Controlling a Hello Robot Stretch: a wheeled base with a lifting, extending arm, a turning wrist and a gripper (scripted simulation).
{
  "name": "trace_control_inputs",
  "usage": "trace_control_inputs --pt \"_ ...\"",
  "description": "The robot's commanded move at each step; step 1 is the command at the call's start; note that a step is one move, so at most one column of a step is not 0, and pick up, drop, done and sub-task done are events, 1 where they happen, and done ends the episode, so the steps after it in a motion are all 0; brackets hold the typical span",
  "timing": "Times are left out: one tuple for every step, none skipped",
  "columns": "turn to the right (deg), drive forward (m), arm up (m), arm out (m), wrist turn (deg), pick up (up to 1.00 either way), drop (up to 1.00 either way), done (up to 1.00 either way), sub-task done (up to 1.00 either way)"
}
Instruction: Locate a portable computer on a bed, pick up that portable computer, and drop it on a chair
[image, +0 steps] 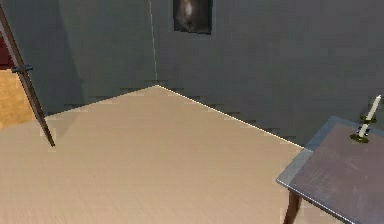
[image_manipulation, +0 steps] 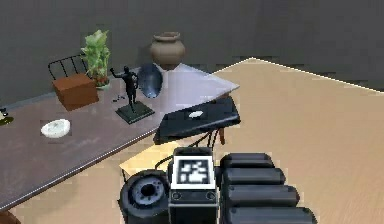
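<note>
Where the arm ends low in the arm side view, the pincer lies just before the portable computer, a dark slab at the table edge. The pincer's spread, and whether it holds anything, cannot be told. Beyond stand a figurine, a brown box, a plant and a vase.

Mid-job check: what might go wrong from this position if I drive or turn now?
1. The dark laptop sits at the end effector, right by the edge of the long table. I cannot tell whether it is held, so turning might drag or drop it.
2. The statuette stands close beside the laptop and may get knocked.
3. In the forward view, a table corner with a candle lies near on the right; driving ahead may clip it.
</note>
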Motion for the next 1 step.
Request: trace_control_inputs --pt "0.0 0.00 0.00 0.46 0.0 0.00 0.00 0.00 0.00"
